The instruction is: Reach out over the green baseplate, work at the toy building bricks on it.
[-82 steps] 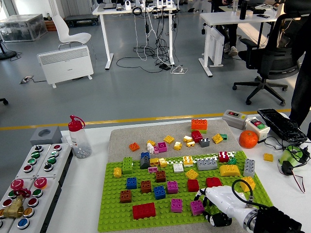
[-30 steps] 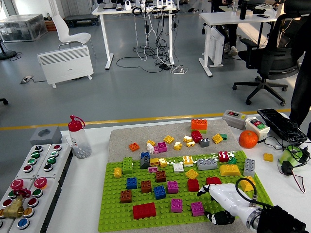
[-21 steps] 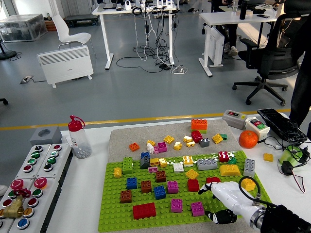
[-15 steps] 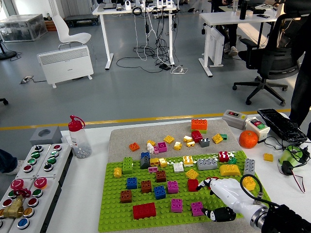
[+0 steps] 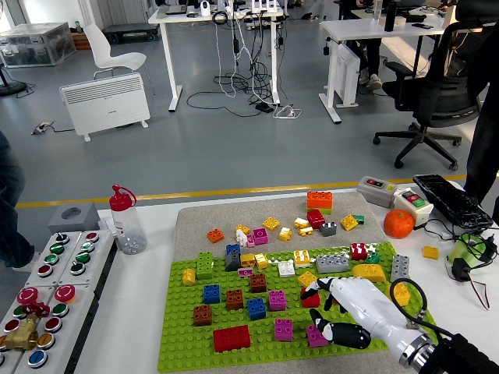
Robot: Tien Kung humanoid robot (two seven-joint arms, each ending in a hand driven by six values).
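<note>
Right hand [image 5: 337, 310] reaches in from lower right over the green baseplate [image 5: 183, 331], white fingers [image 5: 321, 286] at the red brick [image 5: 309, 298], black thumb by the magenta brick [image 5: 315, 335]. Cannot tell if it grips either brick. Baseplate lies on grey mat [image 5: 195, 218] at tabletop [image 5: 140, 312] centre, loose bricks [image 5: 316, 214] behind it. Orange [image 5: 398, 224] far right.

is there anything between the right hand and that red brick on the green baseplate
Nothing visible. The right hand is already at the red brick on the green baseplate, one fingertip across its top to the left edge, another at its right side; whether they touch it cannot be told.
</note>
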